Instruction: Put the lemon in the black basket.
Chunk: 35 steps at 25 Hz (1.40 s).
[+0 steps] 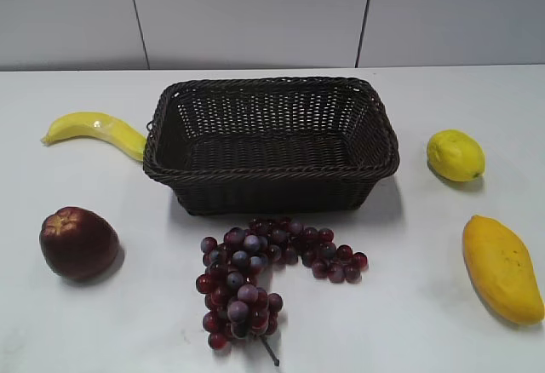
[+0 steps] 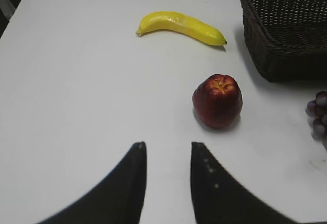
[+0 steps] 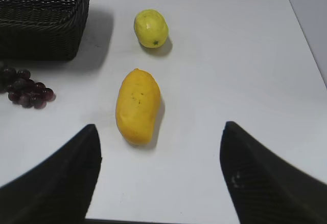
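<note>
The lemon [image 1: 456, 154] is small, bright yellow and oval. It lies on the white table to the right of the black basket [image 1: 271, 169]. In the right wrist view the lemon [image 3: 150, 28] lies beyond the mango, right of the basket's corner [image 3: 43, 17]. The basket looks empty; its corner shows in the left wrist view [image 2: 286, 24]. My right gripper [image 3: 161, 129] is open and empty, above the table short of the mango. My left gripper [image 2: 167, 144] is open and empty, short of the apple. Neither gripper shows in the exterior view.
An orange-yellow mango [image 1: 501, 266] [image 3: 137, 105] lies in front of the lemon. Purple grapes [image 1: 255, 275] lie in front of the basket. A red apple [image 1: 78, 242] [image 2: 217, 100] and a banana [image 1: 95, 129] [image 2: 181, 26] lie on the left.
</note>
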Tool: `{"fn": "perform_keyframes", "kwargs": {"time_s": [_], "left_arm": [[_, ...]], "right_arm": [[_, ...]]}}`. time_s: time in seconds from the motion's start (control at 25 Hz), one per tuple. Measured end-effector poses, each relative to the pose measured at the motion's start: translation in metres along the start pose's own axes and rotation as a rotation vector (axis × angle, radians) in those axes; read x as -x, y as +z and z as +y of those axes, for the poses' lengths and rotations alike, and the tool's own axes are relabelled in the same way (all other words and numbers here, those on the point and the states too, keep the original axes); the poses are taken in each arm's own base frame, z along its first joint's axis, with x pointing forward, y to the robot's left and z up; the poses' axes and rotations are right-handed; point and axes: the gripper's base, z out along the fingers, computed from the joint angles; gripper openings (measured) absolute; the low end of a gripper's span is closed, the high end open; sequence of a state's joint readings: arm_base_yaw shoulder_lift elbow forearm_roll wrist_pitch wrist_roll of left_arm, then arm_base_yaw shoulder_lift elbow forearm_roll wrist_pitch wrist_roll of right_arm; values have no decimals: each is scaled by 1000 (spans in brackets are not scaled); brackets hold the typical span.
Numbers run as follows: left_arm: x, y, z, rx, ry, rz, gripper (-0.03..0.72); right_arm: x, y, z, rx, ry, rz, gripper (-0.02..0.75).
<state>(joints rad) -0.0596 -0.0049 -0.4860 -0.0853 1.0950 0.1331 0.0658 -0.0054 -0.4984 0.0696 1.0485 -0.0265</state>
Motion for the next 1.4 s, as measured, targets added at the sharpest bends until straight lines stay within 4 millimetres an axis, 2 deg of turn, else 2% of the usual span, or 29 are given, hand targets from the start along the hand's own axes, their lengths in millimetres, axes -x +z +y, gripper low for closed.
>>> {"fn": "perform_keyframes", "kwargs": {"time_s": [0.84,0.92,1.04,1.2,1.4], "left_arm": [[0,0,0,0,-1,0,235],[0,0,0,0,-1,0,235],[0,0,0,0,-1,0,235],[0,0,0,0,-1,0,235],[0,0,0,0,0,0,235]], "right_arm": [[0,0,0,2,1,-3,590],[6,-1,0,3,2,-32,590],[26,-1,1,8,14,-174,590],[52,16,-1,7,35,-290,624],[73,68,-5,-11,52,-202,669]]}}
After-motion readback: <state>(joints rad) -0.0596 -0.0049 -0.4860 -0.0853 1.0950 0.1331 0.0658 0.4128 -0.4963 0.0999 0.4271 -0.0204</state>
